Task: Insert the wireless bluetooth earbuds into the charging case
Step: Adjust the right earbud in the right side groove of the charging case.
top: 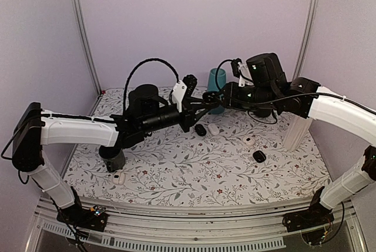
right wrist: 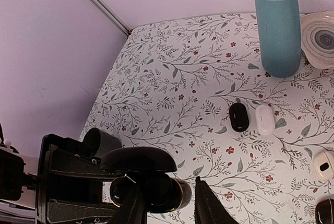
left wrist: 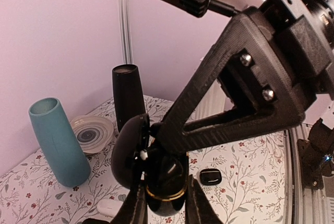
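Note:
My left gripper (left wrist: 167, 203) is shut on the charging case (left wrist: 166, 182), a glossy black pebble with a gold rim, and holds it in the air over the floral table. Its lid (left wrist: 128, 151) is swung open to the left. A shiny dark earbud (left wrist: 173, 169) seems to sit inside the base; no other earbud shows. From the right, my right gripper (right wrist: 169, 205) reaches up to the case (right wrist: 151, 192). One of its fingers (right wrist: 133, 205) crosses in front of the case mouth and the other stands apart, gripping nothing that I can see. From above, both grippers meet near the table's middle (top: 202, 105).
A teal tumbler (top: 216, 84) and a striped bowl (right wrist: 319, 38) stand at the back, with a black tumbler (left wrist: 128, 96) nearby. A black oval pod (top: 201, 129) and a white pod (top: 213, 128) lie below the grippers. A small black pod (top: 259, 156), an open white pod (top: 249, 141) and a dark cup (top: 111, 158) are also there.

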Controlling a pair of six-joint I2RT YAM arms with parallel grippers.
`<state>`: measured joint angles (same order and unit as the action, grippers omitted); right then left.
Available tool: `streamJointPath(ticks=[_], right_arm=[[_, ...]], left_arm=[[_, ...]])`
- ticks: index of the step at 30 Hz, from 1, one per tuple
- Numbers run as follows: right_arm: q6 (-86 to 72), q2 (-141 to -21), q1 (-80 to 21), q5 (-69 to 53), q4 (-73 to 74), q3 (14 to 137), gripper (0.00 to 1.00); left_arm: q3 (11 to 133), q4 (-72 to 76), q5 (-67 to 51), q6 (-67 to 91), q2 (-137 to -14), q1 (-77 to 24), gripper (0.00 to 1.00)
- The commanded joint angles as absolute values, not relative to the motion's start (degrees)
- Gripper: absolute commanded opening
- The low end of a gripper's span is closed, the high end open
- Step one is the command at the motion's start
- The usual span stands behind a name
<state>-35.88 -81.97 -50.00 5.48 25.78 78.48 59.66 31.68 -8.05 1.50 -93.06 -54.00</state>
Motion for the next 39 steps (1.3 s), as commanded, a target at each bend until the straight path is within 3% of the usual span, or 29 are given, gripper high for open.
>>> streamJointPath(ticks=[1,19,29,39], right_arm=[[-36.3,-82.4,-50.6,6.7,25.6,80.3,0.27],[-34.4,-82.3,-51.2,7.9,23.3,80.0,0.30],[-34.3,-82.7,-51.2,8.4,23.5,79.8,0.20],[-34.4,-83.4,-51.2,9.0,24.9,80.1,0.24]], left_arm=[[61.2,32.2,-7.5,0.9,-93.7,-54.8,0.00],[61.4,31.5,-8.2,1.0,-94.2,-55.0,0.00],[61.4,31.5,-8.1,1.2,-94.2,-55.0,0.00],[61.3,31.8,-8.2,1.4,-93.9,-55.0,0.00]])
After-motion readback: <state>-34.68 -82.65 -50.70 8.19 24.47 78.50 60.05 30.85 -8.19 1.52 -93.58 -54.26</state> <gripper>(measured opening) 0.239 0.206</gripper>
